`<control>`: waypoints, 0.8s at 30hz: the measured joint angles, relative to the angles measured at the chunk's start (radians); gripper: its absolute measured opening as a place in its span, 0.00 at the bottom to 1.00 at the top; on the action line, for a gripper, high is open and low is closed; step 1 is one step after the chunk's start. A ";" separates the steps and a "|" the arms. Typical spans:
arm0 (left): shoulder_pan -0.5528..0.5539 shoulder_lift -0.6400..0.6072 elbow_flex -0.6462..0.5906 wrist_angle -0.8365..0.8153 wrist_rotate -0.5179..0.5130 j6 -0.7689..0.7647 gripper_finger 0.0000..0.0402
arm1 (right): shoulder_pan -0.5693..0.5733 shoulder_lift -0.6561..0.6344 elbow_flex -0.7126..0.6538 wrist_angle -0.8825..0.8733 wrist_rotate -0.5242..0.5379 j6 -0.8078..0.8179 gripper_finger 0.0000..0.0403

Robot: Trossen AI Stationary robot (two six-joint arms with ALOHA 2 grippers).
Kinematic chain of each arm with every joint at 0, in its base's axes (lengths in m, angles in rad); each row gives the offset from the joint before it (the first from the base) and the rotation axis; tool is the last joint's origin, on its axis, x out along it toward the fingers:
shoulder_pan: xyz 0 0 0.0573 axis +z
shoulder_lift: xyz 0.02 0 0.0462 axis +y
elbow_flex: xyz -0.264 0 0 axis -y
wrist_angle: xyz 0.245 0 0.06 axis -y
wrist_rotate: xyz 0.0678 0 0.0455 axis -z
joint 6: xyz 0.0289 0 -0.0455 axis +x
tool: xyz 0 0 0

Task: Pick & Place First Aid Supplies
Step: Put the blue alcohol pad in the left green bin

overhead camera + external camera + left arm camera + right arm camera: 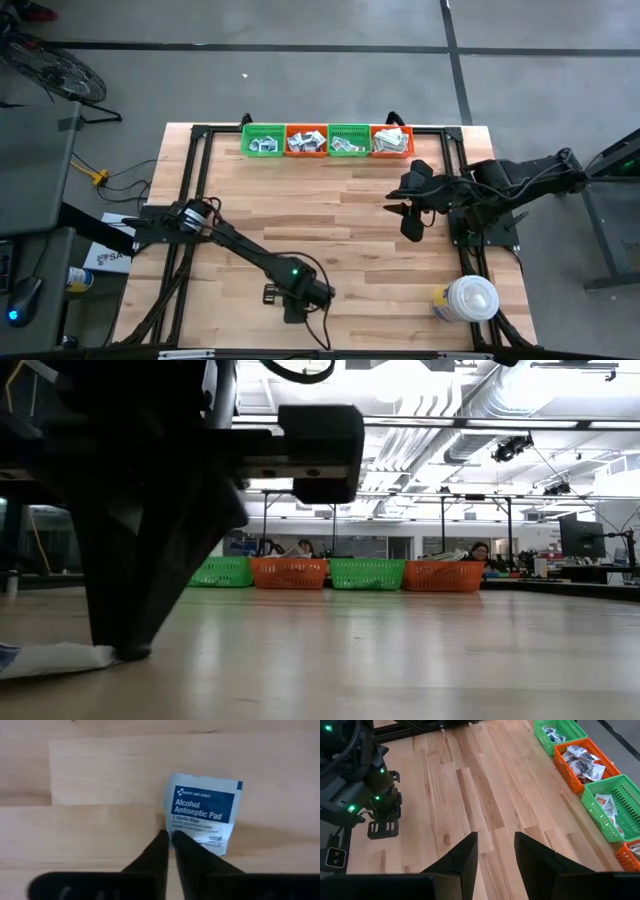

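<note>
Since the alcohol pad packet [204,812] lies flat on the bench near its front edge, it looks light, thin and floppy, probably slick foil, so an edge pinch suits best. Left gripper [170,837] has its jaws almost together on the packet's near edge; right gripper [495,847] hangs mid-bench, jaws partly open, empty. Packet is a white square with blue label panel.
</note>
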 joint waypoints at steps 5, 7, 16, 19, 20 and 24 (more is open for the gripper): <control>0.003 0.000 -0.048 0.030 0.025 -0.089 0.01 | 0.000 0.000 0.000 0.000 0.000 0.000 0.30; 0.004 0.000 -0.051 0.033 0.033 -0.105 0.01 | 0.000 0.000 0.000 0.000 0.000 0.001 0.30; 0.024 -0.036 0.004 -0.011 -0.025 -0.253 0.00 | 0.000 0.000 0.000 0.000 0.000 0.002 0.30; 0.036 -0.056 0.031 -0.034 -0.060 -0.294 0.00 | 0.000 0.000 0.000 0.000 0.000 0.000 0.30; 0.041 -0.061 0.039 -0.048 -0.078 -0.314 0.00 | 0.000 0.000 0.000 0.000 0.000 0.000 0.30; 0.063 -0.086 0.100 -0.105 -0.102 -0.387 0.00 | 0.000 0.000 0.000 0.000 0.003 -0.009 0.30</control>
